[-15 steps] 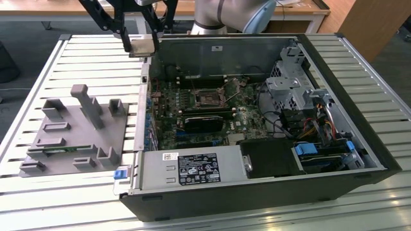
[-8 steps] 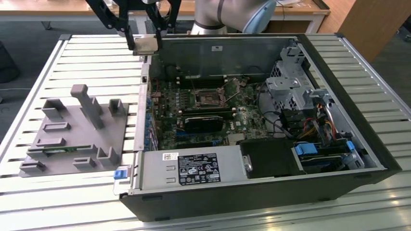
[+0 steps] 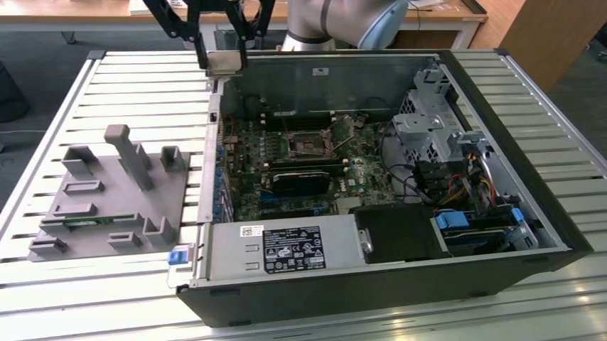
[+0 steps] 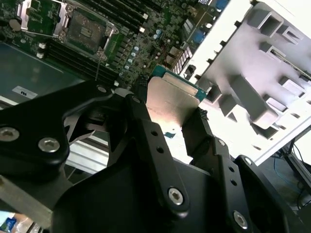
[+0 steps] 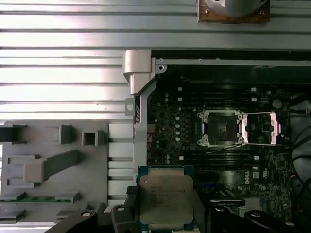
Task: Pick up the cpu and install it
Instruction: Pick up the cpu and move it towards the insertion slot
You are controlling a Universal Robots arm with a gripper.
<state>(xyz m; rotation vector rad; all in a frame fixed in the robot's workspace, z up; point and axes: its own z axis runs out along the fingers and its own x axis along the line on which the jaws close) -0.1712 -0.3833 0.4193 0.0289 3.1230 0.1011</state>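
A black two-fingered gripper (image 3: 224,55) is closed on the cpu (image 3: 224,64), pinching it by two opposite edges and holding it in the air above the far corner of an open computer case (image 3: 531,213), towards the exterior view's left. In the first wrist view the cpu (image 5: 165,196) shows its silver-grey metal top to the camera, with a thin green rim around it and a finger (image 5: 130,206) against each side. The chip is close to square, so no long axis stands out. Several faint lines of small print cross the metal top, running from one finger to the other. Inside the case, the motherboard socket (image 5: 221,128) sits uncovered, its metal frame folded open beside it. The cpu is well apart from it. A white-and-black printed label (image 3: 292,249) covers the power supply at the near side of the case. Beside the case, a grey holder tray (image 3: 114,192) rests on the slatted table (image 3: 142,78), with a green memory stick (image 5: 41,198) lying in it.
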